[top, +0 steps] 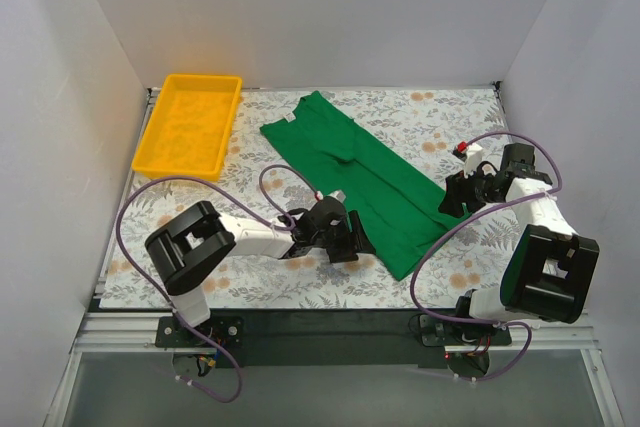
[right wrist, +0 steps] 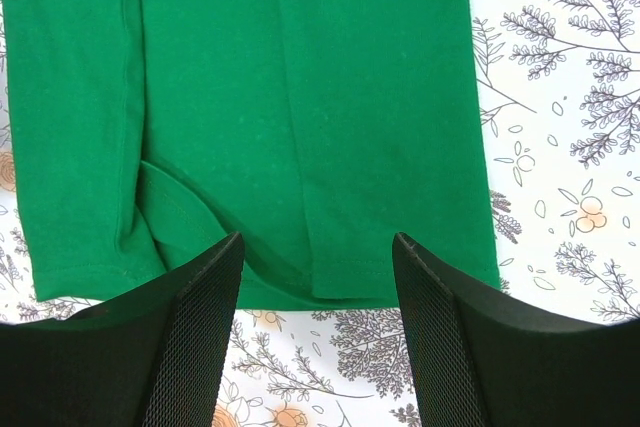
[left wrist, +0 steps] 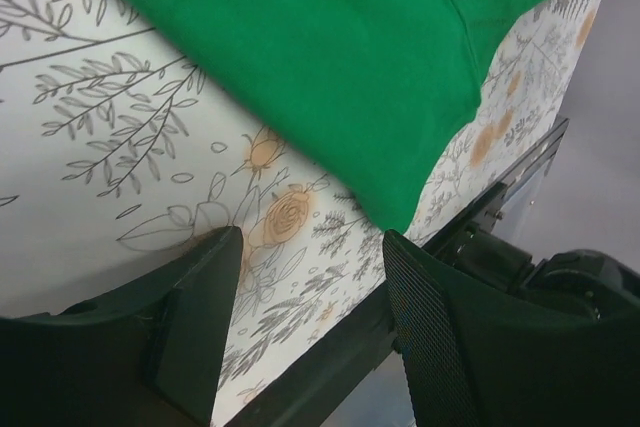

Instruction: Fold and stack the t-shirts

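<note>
One bright green t-shirt lies on the floral tablecloth, folded lengthwise into a long strip that runs diagonally from the neck at the back to a hem near the front. My left gripper sits low beside the strip's near left edge. In the left wrist view the left gripper is open over bare cloth, and a corner of the t-shirt lies just beyond its fingertips. My right gripper is at the strip's right side. The right gripper is open, with the t-shirt hem lying flat between its tips, not pinched.
A yellow plastic tray stands at the back left of the table. White walls close in the left, back and right sides. A black rail runs along the table's front edge between the arm bases.
</note>
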Robot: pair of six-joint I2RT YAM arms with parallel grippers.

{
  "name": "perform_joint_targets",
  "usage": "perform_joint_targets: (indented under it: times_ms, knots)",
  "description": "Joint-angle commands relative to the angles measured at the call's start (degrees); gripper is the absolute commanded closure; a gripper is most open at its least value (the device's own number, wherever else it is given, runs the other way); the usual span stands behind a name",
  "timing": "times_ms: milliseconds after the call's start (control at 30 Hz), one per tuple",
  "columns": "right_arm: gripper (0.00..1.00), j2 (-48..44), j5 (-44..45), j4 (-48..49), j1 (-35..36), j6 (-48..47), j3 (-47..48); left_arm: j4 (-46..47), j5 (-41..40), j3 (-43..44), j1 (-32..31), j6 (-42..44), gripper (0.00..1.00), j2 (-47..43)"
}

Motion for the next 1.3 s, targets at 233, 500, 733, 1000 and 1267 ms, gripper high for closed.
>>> perform_joint_targets:
  times_ms: [233, 500, 733, 1000, 1267]
  knots:
    - [0.32, -0.66, -2.71, -0.17, -0.81, 0.11, -1.06, -1.04, -6.0, 6.27, -0.97, -8.55, 0.68, 8.4]
    - [0.32, -1.37, -3.15, -0.34, -1.16, -0.5, -1.32, -2.88, -7.58, 2.06, -0.01, -5.74, 1.0, 4.63]
    - [0.32, -2.25, -3.94, -1.04, -1.16, -3.04, -2.03, -5.34, -6.53, -10.32, 3.59, -0.13, 1.0, -9.95]
    - [0.32, -2.15, -6.58, -13.87, 4.27, -20.0, -0.45, -15.18, -1.7, -16.32, 5.8, 13.93, 0.41, -32.44]
    - [0.19, -15.66, -7.97, -22.75, 13.51, -60.08, -6.05, -24.57, 3.86, -4.99, 1.68, 43.86, 0.34, -39.24]
